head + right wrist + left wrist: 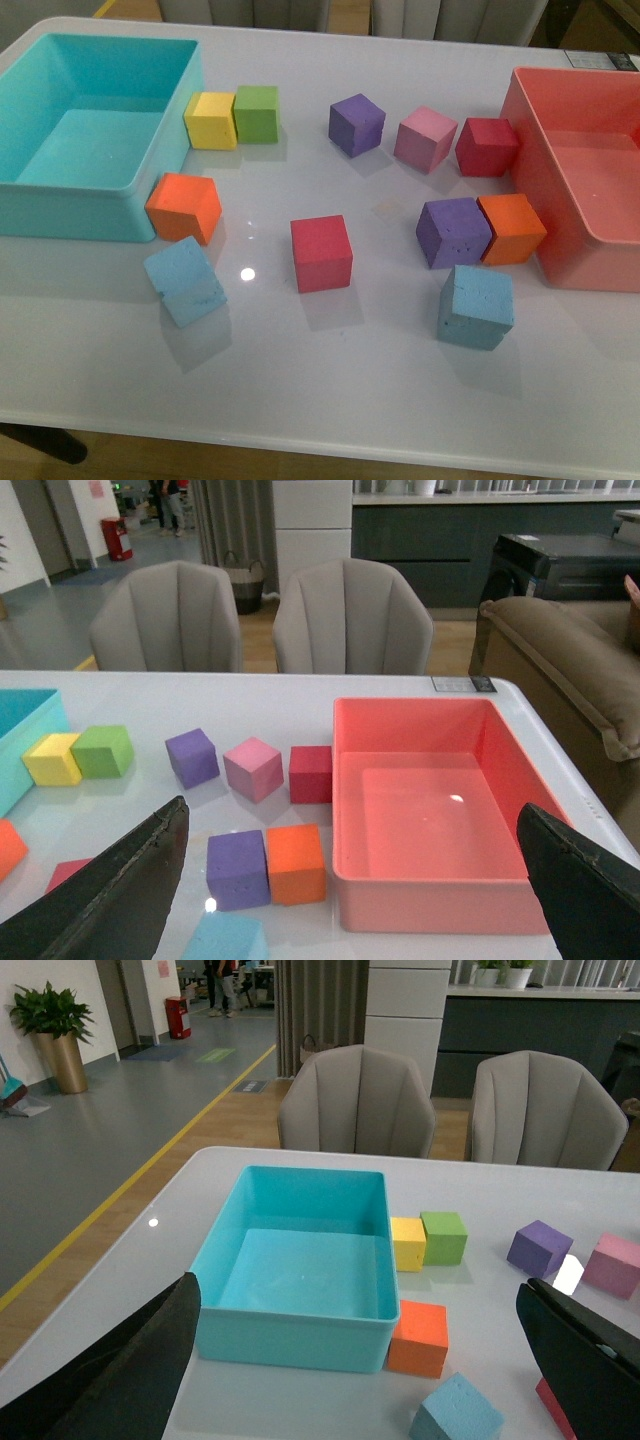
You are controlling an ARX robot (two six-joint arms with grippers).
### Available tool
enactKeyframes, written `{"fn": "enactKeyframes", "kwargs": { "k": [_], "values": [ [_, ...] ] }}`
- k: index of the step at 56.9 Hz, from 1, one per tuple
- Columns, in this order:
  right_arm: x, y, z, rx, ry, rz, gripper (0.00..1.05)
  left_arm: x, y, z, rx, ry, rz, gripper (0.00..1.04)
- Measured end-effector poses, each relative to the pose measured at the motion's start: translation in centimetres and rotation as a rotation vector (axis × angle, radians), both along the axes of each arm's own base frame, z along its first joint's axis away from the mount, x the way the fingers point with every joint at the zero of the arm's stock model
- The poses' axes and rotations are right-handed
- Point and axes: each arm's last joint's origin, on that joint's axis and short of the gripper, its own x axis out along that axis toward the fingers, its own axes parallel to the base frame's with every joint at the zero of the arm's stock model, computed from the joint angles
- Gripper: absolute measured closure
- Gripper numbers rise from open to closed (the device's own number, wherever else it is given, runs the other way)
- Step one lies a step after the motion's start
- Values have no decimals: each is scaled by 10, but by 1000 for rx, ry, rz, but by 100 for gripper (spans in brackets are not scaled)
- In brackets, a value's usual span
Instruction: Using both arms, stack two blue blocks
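Left tool [356, 1284] first: its two dark fingers [120, 1370] sit at opposite edges of the left wrist view, spread wide and holding nothing. Right tool [352, 806], same story: fingers splayed wide, gripping nothing. Neither arm shows in the front view.

Now the blocks. The left blue block [185, 282] rests on the tabletop [330, 400] on the robot's left side, turned at an angle to the table's edge. It's just on the near side of an orange cube [183, 207]; whether the two touch, I cannot tell. That orange cube is right up against the near right corner of the turquoise bin [70, 215].

Over on the robot's right, well apart from its partner, the right blue block [476, 306] sits flat on the tabletop. It's just on the near side of a purple cube [453, 232] and a second orange cube [512, 229], which stand side by side, touching. The second orange cube is just beside the wall of the coral-red bin [565, 240]. Each blue block stands alone, neither one on top of the other.

Between the two blue blocks, and a little farther from the robot, a red cube [322, 253] stands by itself.

Farther back there's a row. A yellow cube [211, 120] and a green cube [256, 113] are pressed together, the yellow one beside the turquoise bin's side wall. Then come another purple cube [357, 124] and a pink cube [425, 138]. A dark red cube [486, 146] is just beside the pink one and close to the coral-red bin.
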Motion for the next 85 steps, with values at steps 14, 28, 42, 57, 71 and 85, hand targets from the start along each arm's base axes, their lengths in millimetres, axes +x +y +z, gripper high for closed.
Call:
{"fn": "enactKeyframes", "kwargs": {
  "k": [14,28,42,57,71,85],
  "values": [
    [0,0,0,0,0,0,9,0,0,0,0,0,0,9],
    [0,0,0,0,0,0,9,0,0,0,0,0,0,9],
    [0,0,0,0,0,0,9,0,0,0,0,0,0,9],
    [29,5,-9,-99,588,312,9,0,0,0,0,0,0,9],
    [105,34,-33,-70,691,306,9,0,0,0,0,0,0,9],
    [164,70,-89,65,918,221,9,0,0,0,0,0,0,9]
  ]
}}
